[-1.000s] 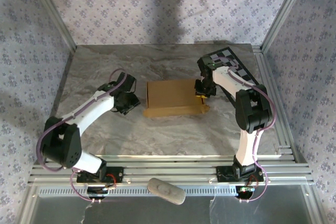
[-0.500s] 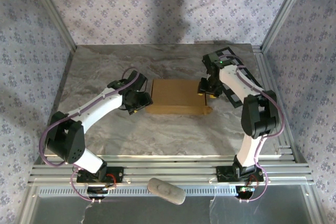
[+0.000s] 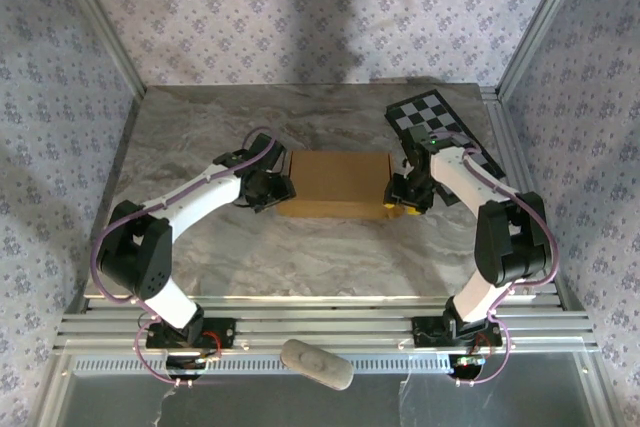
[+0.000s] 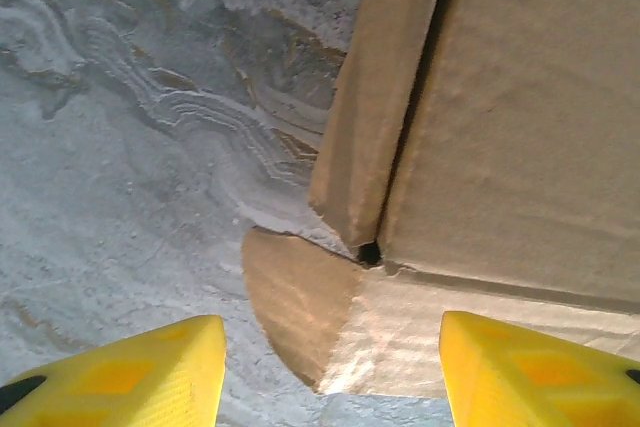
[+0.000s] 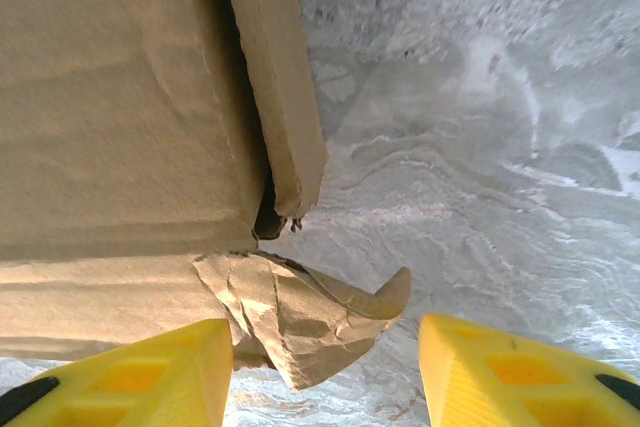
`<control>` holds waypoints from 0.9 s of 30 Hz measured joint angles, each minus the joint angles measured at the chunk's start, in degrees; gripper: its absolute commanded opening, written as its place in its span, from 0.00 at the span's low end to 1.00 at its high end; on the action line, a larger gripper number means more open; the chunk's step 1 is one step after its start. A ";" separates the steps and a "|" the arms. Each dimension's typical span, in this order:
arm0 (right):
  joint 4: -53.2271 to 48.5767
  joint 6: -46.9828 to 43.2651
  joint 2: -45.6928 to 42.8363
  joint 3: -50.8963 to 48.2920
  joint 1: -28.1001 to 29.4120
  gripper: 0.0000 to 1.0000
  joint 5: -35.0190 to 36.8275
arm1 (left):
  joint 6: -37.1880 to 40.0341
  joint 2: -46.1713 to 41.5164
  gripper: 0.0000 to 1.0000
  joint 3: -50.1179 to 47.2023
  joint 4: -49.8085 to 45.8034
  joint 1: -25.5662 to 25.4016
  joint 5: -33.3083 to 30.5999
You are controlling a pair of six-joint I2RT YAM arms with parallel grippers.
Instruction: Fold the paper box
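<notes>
Both tools are released. The left tool (image 3: 270, 187) sits just beside the left end of the paper box (image 3: 335, 182) and the right tool (image 3: 405, 197) just beside its right end, each with its yellow fingers spread and nothing pinched between them. The box lies flat near the middle of the counter (image 3: 300, 257), close to the checkerboard panel (image 3: 435, 122) by the far right corner.

Expect thin, light cardboard: stiff across each panel, weak at the scored creases, and likely to slide on the smooth counter if you push from one end only. So brace one end while you work the other.

From the left wrist, the side flap (image 4: 375, 97) stands up along the box end and a rounded corner tab (image 4: 300, 317) lies flat on the counter. From the right wrist, the matching tab (image 5: 310, 312) is crumpled and curled, so it looks easy to tear. Pinch the side flap (image 5: 275, 77) along its straight edge instead, near the fold, and close gently.
</notes>
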 measured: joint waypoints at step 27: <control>0.83 0.42 0.35 1.18 -1.22 0.51 -2.43 | -5.88 0.74 0.40 -8.33 14.08 0.00 2.08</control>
